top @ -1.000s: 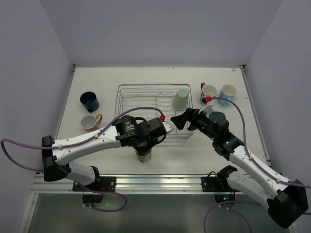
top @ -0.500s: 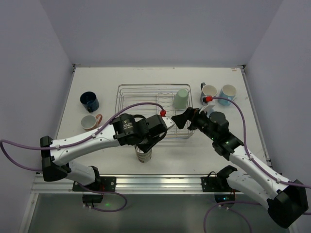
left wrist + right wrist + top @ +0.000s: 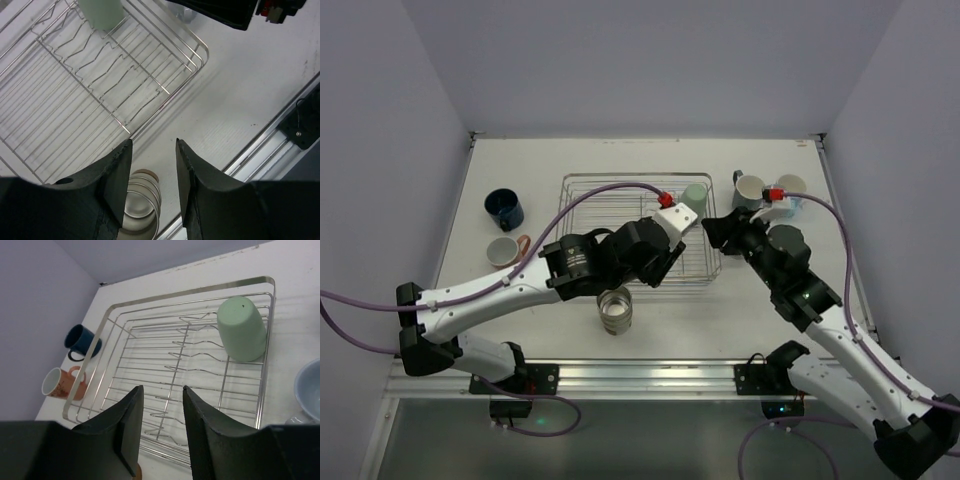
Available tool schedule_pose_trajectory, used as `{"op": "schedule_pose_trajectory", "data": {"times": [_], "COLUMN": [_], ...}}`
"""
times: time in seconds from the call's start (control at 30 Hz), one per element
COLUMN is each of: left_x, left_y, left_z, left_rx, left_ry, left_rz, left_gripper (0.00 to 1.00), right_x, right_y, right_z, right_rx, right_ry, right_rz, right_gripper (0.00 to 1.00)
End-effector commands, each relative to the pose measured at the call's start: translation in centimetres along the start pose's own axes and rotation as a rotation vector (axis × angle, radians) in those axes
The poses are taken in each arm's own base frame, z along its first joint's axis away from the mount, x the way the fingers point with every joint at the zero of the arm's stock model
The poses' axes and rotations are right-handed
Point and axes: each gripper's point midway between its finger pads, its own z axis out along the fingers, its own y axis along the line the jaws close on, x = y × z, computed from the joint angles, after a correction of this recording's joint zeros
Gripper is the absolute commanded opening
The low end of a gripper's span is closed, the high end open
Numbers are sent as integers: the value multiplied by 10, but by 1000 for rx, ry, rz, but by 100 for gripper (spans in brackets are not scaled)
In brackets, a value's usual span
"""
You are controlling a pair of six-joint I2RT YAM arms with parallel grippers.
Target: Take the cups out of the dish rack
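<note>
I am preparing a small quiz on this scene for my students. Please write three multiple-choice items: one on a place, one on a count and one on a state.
1. Where is the metal cup relative to the rack?
A) inside it
B) on the table, at its near side
C) at its far side

2. How many cups are in the rack?
A) one
B) three
C) none

3. How does the mint cup stand?
A) upright
B) on its side
C) upside down

Answers: B, it stands on the table before the rack; A, only the mint cup is inside; C, its closed base faces up.
</note>
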Motion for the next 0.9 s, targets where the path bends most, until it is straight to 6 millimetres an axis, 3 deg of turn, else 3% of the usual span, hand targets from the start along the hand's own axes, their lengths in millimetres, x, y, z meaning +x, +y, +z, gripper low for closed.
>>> {"op": "schedule_pose_trajectory", "data": {"times": [0.0, 0.07, 0.1, 0.13, 0.17, 0.2, 0.23, 0.3, 0.53, 0.6, 0.63, 0.87], "left_x": [-42, -36, -41, -33, -32, -35, -25, -24, 11, 18, 20, 22], "left_y": [9, 19, 24, 31, 35, 41, 46, 54, 78, 84, 87, 93], "left_z": [-13, -16, -26, -25, -29, -41, -39, -52, -61, -61, -62, -69], "left_rx": [-20, -53, -57, -89, -100, -101, -121, -125, -194, -209, -224, -229], "left_ry": [-209, -227, -267, -266, -279, -318, -312, -356, -369, -381, -385, -435], "left_rz": [-63, -68, -83, -83, -90, -108, -105, -124, -113, -106, -105, -113], "left_gripper": [44, 44, 45, 47, 47, 48, 51, 54, 58, 58, 58, 58], "right_x": [-14, -11, -20, -21, -13, -20, -19, -14, -3, -8, 3, 8], "right_y": [-14, -26, -23, -28, -36, -35, -38, -47, -72, -72, -80, -102], "right_z": [16, 30, 34, 40, 52, 58, 65, 83, 130, 142, 150, 181], "right_rx": [126, 192, 206, 237, 272, 285, 302, 350, 428, 438, 456, 537], "right_ry": [10, 32, 30, 35, 69, 66, 78, 114, 187, 188, 218, 242], "right_rz": [-67, -115, -128, -156, -175, -185, -202, -224, -262, -264, -274, -310], "right_gripper": [40, 45, 49, 56, 59, 62, 64, 72, 73, 72, 72, 75]}}
